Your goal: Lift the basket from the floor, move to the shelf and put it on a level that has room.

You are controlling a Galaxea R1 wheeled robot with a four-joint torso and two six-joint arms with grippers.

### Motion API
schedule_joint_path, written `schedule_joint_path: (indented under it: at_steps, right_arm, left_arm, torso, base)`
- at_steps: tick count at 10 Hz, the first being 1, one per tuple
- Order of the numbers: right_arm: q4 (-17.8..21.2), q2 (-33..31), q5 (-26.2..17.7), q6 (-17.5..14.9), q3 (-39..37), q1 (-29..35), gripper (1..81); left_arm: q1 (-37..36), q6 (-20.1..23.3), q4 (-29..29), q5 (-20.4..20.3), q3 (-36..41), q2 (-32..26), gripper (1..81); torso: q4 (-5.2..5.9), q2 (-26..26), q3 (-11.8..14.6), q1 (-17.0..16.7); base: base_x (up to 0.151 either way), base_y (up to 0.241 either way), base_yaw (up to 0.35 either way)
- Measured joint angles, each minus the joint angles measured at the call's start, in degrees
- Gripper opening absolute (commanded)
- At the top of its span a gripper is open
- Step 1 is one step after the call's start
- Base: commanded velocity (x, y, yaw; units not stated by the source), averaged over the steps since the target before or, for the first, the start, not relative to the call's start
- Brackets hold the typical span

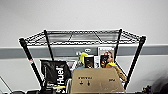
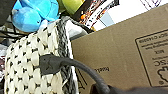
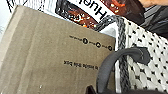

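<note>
The black wire shelf (image 1: pixel 82 40) stands straight ahead against the wall. Its top level (image 1: pixel 82 37) is a bare grid. The cream woven basket (image 2: pixel 27 62) hangs close to the rack, with a brown cardboard box (image 1: pixel 97 80) rising out of it. My left gripper (image 2: pixel 100 90) is shut on the basket's dark end handle (image 2: pixel 72 65). At the other end my right gripper (image 3: pixel 98 90) is shut on the second handle (image 3: pixel 117 56), beside the woven wall (image 3: pixel 147 60). The floor is hidden.
The tier under the top one is crowded: a black Huel bag (image 1: pixel 56 75), a yellow toy (image 1: pixel 83 58) and several packets (image 1: pixel 105 58). A blue plush toy (image 2: pixel 35 11) lies just behind the basket's left end. A pale wall with a grey band (image 1: pixel 15 52) backs the rack.
</note>
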Motion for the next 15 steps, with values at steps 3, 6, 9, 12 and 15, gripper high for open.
schedule_joint_path:
  at_steps: [3,6,9,12,15]
  right_arm:
    - [3.3,-0.5,-1.4,0.2,1.3,4.2,1.0]
    - [6.2,-2.2,-3.2,0.4,3.5,9.0,1.0]
    - [9.6,-3.3,-5.7,0.5,5.2,14.5,1.0]
    - [13.4,-4.3,-7.9,0.6,6.4,20.5,1.0]
    - [16.3,-5.4,-9.3,0.7,8.3,25.1,1.0]
  left_arm:
    - [-5.9,-4.2,-0.1,2.4,1.3,-1.9,1.0]
    - [-12.1,-8.5,-0.1,5.3,3.1,-3.4,1.0]
    - [-18.1,-12.7,-0.1,8.4,4.7,-5.3,1.0]
    - [-24.6,-16.1,-0.4,11.1,5.8,-6.4,1.0]
    - [-29.5,-17.4,-2.8,13.4,6.6,-6.9,1.0]
  torso:
    - [0.0,0.0,0.0,0.0]
    - [0.0,0.0,0.0,0.0]
    - [0.0,0.0,0.0,0.0]
    - [0.0,0.0,0.0,0.0]
    - [0.0,0.0,0.0,0.0]
  base:
    - [0.0,0.0,0.0]
    - [0.0,0.0,0.0]
    - [0.0,0.0,0.0]
    - [0.0,0.0,0.0]
    - [0.0,0.0,0.0]
